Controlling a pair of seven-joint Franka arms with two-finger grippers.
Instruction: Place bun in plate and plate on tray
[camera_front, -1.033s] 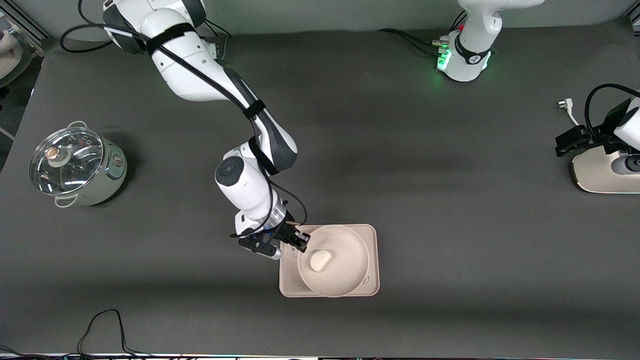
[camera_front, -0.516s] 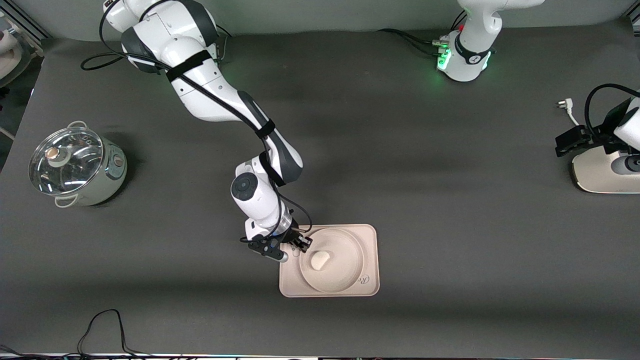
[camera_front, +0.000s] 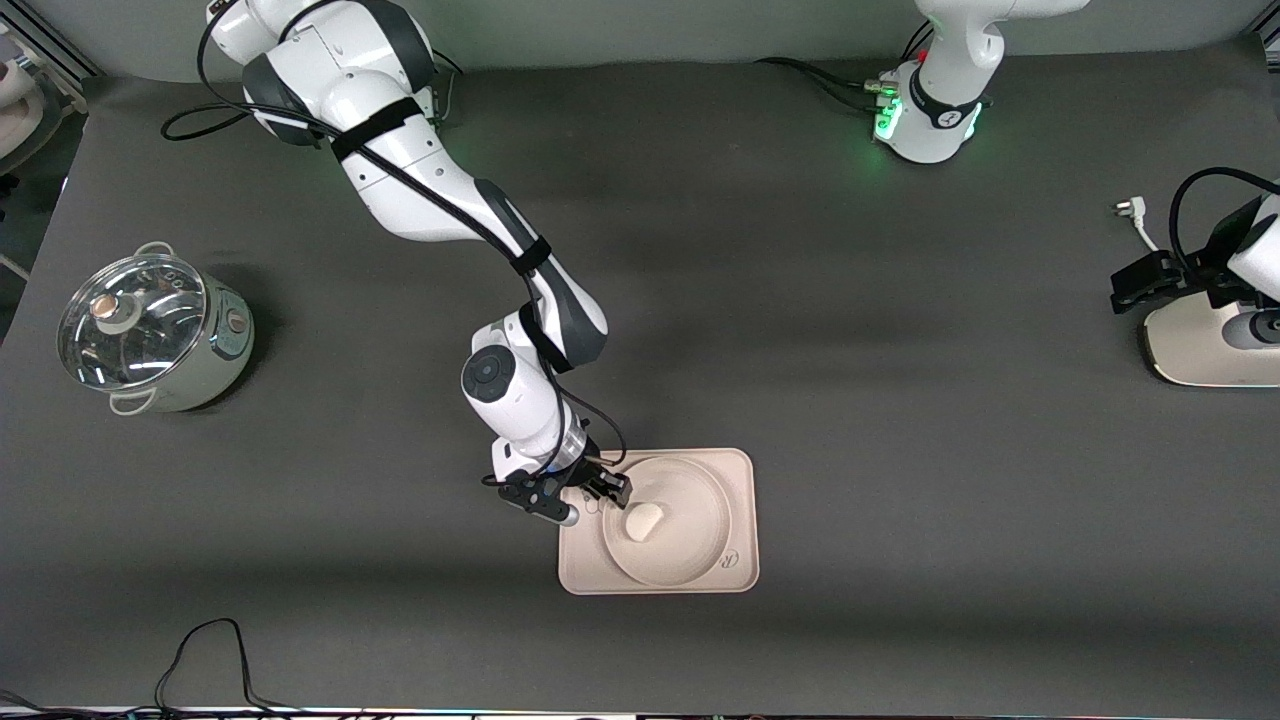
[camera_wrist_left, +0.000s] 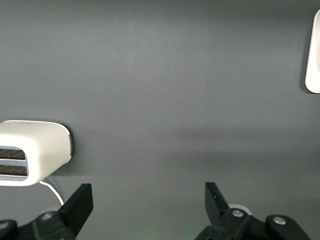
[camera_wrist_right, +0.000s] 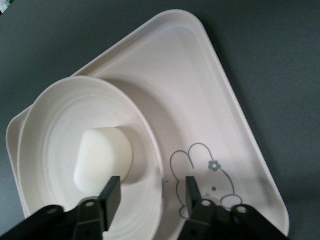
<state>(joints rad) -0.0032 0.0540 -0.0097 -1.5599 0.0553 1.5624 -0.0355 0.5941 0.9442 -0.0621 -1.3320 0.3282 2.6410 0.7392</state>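
Plate (camera_front: 668, 521), round, cream-white and shallow-rimmed, lies on the cream-white rectangular tray (camera_front: 742, 470), carrying the small off-white bun (camera_front: 643, 520). Right gripper (camera_front: 606, 491) straddles the plate's rim at the edge toward the right arm's end, fingers parted around it without pressing. Bun's narrow end points away from this gripper. Left gripper (camera_wrist_left: 149, 200), open, waits over bare table (camera_wrist_left: 160, 75) beside a white toaster (camera_wrist_left: 32, 152).

Front view: a high camera looks down across the table (camera_front: 800, 350) toward both arm bases on the far side. Right wrist view: close above the tray (camera_wrist_right: 200, 100) and plate (camera_wrist_right: 55, 130), both also seen from the front (camera_front: 745, 520) (camera_front: 700, 500). Left wrist view: high over bare table near a white toaster (camera_wrist_left: 30, 152), with the tray's corner (camera_wrist_left: 314, 55) at 2 o'clock.
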